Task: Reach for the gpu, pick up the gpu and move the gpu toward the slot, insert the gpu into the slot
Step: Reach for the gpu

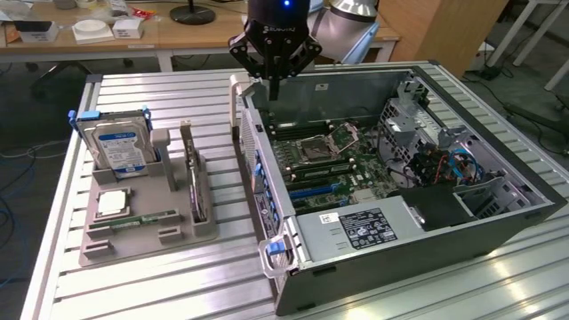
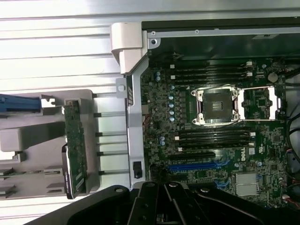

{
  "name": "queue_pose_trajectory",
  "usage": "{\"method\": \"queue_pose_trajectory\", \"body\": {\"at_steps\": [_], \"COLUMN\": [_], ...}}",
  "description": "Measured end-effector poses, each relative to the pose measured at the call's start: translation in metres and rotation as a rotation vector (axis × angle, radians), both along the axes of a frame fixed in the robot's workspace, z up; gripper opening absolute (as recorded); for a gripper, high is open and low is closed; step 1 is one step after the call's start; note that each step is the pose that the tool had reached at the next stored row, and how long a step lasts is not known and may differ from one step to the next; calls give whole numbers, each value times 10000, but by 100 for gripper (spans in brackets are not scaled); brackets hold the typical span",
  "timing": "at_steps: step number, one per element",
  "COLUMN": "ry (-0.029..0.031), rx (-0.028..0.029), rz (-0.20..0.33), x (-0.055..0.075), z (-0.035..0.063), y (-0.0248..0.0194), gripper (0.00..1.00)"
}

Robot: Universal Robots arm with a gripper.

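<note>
One gpu (image 1: 194,177) stands on edge in the grey holder (image 1: 151,223), beside one hard drive (image 1: 120,143), on the worktop (image 1: 160,93). The single arm (image 1: 276,13) hangs straight down over the open case (image 1: 418,260), at its rim, jaws clenched on nothing.

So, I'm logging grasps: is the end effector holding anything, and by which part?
Nothing is held. The end effector is shut and empty over the computer case, and the gpu stands on edge in the grey holder.

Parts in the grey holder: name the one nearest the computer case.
The gpu, the thin dark card on edge; the blue-labelled hard drive and green memory stick sit farther away.
</note>
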State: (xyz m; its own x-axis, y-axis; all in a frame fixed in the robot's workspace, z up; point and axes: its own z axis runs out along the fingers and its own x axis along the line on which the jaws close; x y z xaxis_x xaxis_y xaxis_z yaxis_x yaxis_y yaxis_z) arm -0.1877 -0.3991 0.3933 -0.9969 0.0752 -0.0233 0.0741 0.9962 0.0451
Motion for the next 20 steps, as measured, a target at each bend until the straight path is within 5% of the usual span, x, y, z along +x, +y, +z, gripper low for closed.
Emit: {"method": "queue_pose_trajectory", "body": {"at_steps": [20], "ry": [0], "rx": [0], "rz": [0], "x": [-369], "z": [0], "y": [-1], "gripper": [10]}}
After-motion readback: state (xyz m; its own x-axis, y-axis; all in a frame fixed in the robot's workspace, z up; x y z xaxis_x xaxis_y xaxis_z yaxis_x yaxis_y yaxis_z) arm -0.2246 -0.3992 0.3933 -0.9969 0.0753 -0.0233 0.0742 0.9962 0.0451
